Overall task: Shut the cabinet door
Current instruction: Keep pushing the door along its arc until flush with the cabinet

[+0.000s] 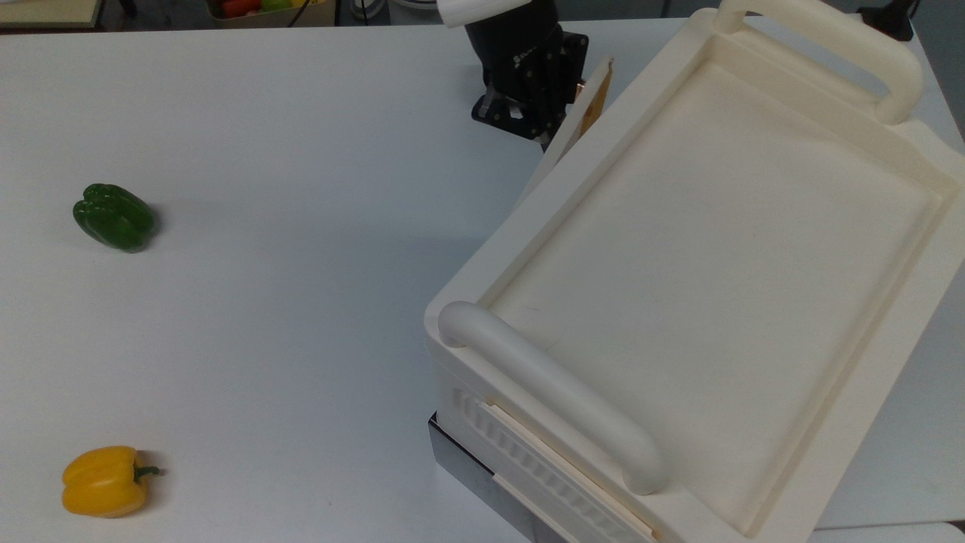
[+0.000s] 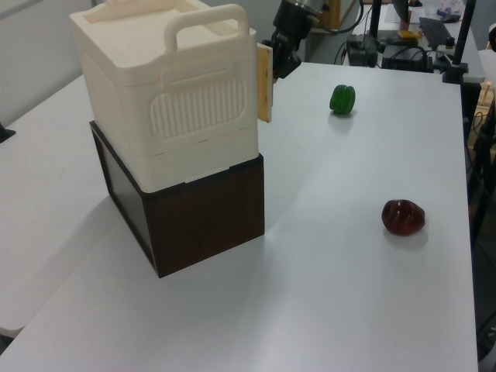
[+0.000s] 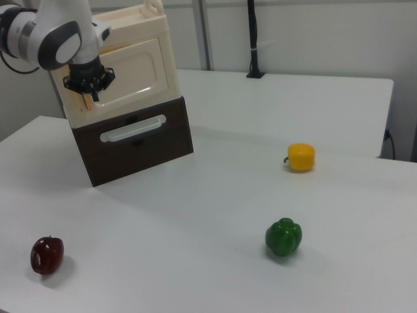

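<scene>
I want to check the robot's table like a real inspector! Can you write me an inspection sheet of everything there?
Surface: white table, mostly bare.
Job's things: cream cabinet on a dark base; its cabinet door is nearly shut, its far edge a little way out from the cabinet front.
Clutter: green pepper, yellow pepper, dark red apple, all lying apart on the table, away from the cabinet.
Pincer: black pincer right beside the door's outer face, near its far end; it is shut.
Cables: a dark bundle on the equipment behind the table.
Surroundings: a dark post standing at the table's back edge, pale wall behind.
</scene>
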You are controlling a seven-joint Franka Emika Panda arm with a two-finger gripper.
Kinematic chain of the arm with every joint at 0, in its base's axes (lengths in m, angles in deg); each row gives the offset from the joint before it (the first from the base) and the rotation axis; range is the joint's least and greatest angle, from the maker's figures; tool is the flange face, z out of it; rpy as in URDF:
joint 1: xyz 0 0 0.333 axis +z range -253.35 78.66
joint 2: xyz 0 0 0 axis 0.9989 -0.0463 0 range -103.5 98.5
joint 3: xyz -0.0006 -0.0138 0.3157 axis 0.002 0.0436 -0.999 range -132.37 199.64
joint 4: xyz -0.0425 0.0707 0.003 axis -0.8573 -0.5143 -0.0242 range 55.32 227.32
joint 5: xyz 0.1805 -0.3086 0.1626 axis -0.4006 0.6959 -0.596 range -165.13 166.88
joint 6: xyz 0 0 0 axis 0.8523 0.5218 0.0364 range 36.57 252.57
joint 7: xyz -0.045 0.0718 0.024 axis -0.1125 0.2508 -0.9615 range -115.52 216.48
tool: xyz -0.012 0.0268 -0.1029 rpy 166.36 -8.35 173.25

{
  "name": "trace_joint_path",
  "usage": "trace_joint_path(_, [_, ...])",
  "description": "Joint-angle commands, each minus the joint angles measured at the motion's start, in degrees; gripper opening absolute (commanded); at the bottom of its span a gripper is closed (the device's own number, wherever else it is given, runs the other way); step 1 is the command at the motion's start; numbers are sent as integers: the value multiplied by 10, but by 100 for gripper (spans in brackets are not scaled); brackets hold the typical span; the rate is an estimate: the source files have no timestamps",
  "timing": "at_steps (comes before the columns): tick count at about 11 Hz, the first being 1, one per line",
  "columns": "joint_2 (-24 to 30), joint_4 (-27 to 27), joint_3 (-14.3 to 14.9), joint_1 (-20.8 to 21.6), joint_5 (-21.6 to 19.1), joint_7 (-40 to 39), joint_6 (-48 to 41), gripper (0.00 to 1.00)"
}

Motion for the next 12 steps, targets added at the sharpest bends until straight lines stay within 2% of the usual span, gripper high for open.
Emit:
trace_joint_path(1, [-18,-10,6,25,-5,37,49,1])
trace_joint_path(6, [-36,-19,4,28,-5,73,71,2])
trace_joint_path(9, [-36,-23,-15,27,-3,115,105,2])
trace_joint_path(12, [-36,-23,-18,27,-1,126,106,2])
